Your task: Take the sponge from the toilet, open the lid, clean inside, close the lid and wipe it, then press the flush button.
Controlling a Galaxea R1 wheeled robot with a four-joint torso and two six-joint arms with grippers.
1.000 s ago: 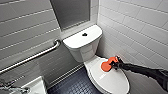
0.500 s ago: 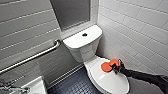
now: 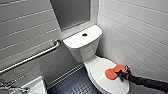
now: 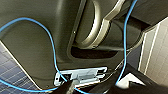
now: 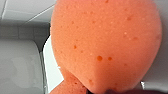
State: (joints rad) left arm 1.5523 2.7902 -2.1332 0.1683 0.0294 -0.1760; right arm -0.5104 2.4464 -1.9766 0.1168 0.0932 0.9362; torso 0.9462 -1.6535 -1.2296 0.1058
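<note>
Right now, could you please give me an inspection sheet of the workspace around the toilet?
Surface: toilet lid closed, white and glossy; I can make out no dirt on it.
Job's things: sponge orange, held by the right gripper against the closed lid towards the right-hand wall; flush button dark, in the middle of the tank top, nothing touching it.
Clutter: nothing seen.
Grippers: right gripper shut on the sponge, low over the lid.
Cables: blue cable looping across the robot's own body in the left wrist view.
Surroundings: white tiled wall, metal grab bar on the left wall, dark tiled floor, sink edge.
</note>
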